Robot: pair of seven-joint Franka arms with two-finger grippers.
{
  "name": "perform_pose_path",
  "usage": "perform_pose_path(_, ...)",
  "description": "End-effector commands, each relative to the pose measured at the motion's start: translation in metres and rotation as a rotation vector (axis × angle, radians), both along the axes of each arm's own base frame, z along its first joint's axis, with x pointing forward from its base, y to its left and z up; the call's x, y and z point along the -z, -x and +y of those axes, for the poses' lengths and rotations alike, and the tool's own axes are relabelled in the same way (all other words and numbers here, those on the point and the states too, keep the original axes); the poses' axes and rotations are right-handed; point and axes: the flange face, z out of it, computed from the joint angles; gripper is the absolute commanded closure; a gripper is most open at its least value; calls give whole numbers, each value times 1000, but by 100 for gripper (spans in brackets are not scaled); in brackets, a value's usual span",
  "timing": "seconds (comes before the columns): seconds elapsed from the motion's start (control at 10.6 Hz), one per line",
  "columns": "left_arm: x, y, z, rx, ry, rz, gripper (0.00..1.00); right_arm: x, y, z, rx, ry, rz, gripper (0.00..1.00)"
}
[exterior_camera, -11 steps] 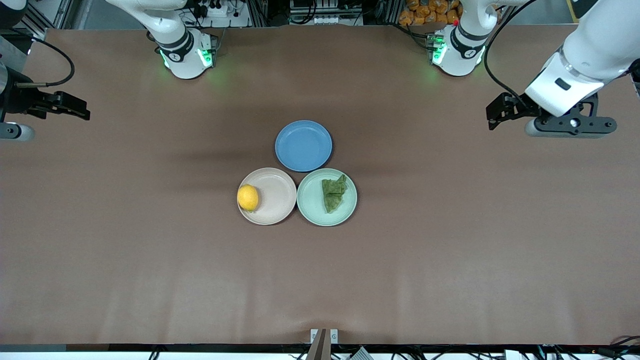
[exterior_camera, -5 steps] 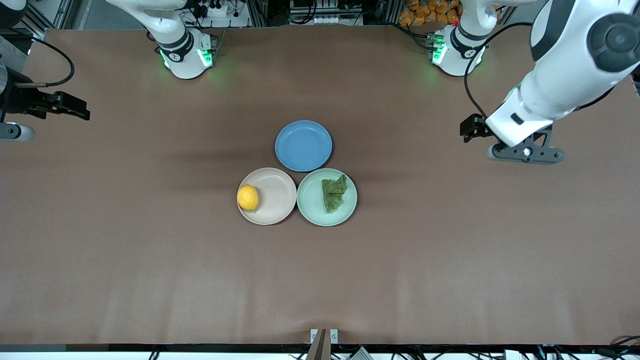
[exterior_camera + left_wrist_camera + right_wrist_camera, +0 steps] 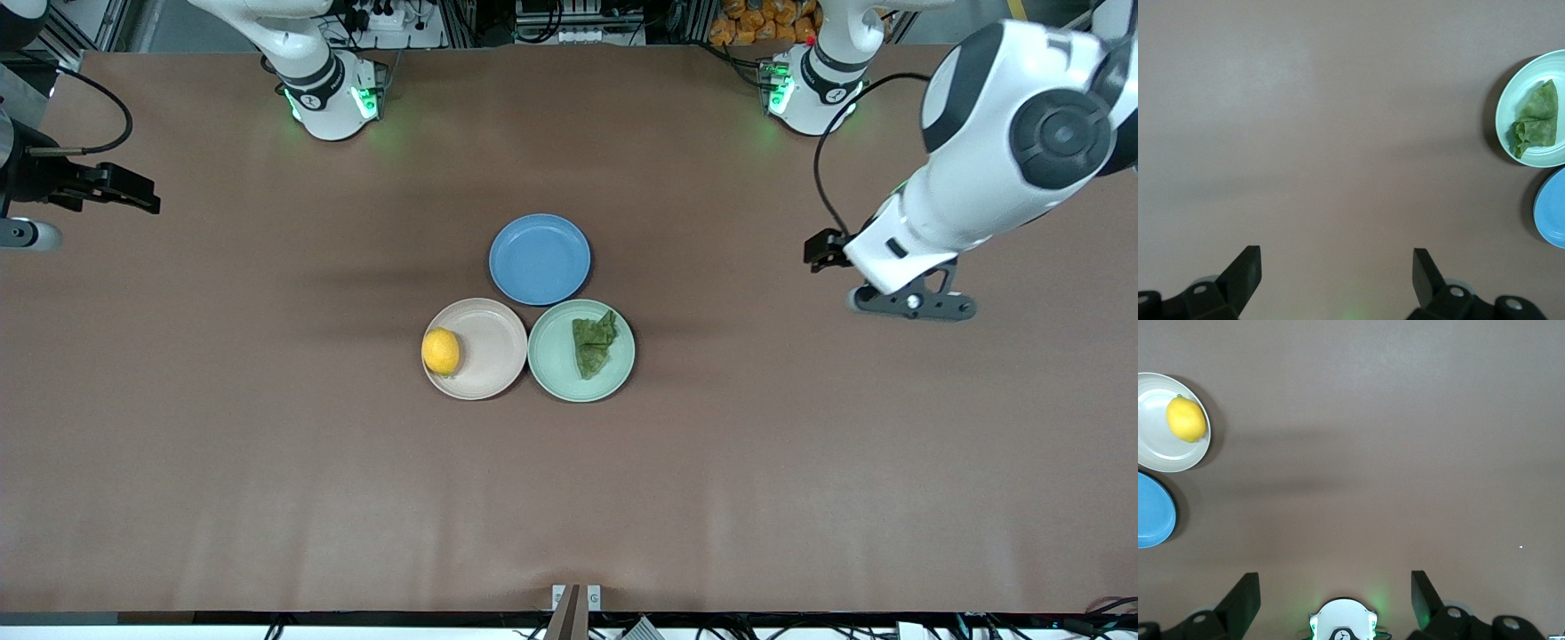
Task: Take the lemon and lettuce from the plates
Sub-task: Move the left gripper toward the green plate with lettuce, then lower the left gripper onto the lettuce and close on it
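Observation:
The lemon (image 3: 440,351) lies at the edge of the beige-pink plate (image 3: 489,356); both show in the right wrist view (image 3: 1186,419), plate (image 3: 1155,447). The lettuce (image 3: 593,345) lies on the mint green plate (image 3: 556,364), also in the left wrist view (image 3: 1537,119), plate (image 3: 1511,100). My left gripper (image 3: 822,251) is open and empty over bare table toward the left arm's end, well away from the plates; its own view shows it open (image 3: 1337,270). My right gripper (image 3: 133,191) is open and empty, waiting over the right arm's end of the table (image 3: 1335,593).
An empty blue plate (image 3: 540,259) touches both other plates, farther from the front camera. The brown table (image 3: 267,462) spreads wide around the three plates. The arm bases (image 3: 331,102) stand along the table's top edge.
My left arm has swung inward from the table's end toward the plates and lowered. The right arm, the plates, the lemon and the lettuce have not moved.

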Motion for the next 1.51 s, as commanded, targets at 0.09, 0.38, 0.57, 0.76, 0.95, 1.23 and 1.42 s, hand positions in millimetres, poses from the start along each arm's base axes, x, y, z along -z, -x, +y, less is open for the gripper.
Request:
perform_pose_path(0.09, 30, -15, -49, -21, 76, -34, 0, -2, 5, 0, -4, -13, -10, 0)
perform_pose_path(0.38, 68, -21, -83, -87, 74, -35, 0, -2, 4, 0, -4, -13, -14, 0)
perform_pose_path(0.57, 87, -12, -117, -147, 59, -20, 0, -2, 3, 0, -4, -13, -19, 0)
perform_pose_path(0.76, 116, -4, -160, -168, 52, -22, 0, -2, 3, 0, -4, -13, -19, 0)
perform_pose_path(0.95, 141, 1, -198, -200, 68, -48, 0, -2, 2, -1, -3, -13, -27, 0)
perform_pose_path(1.23, 175, 3, -246, -265, 70, -112, 0, -3, 0, -1, -4, -13, -33, 0)
perform_pose_path(1.42, 198, 8, -270, -293, 68, -159, 0, -3, 0, -1, -4, -13, -33, 0)
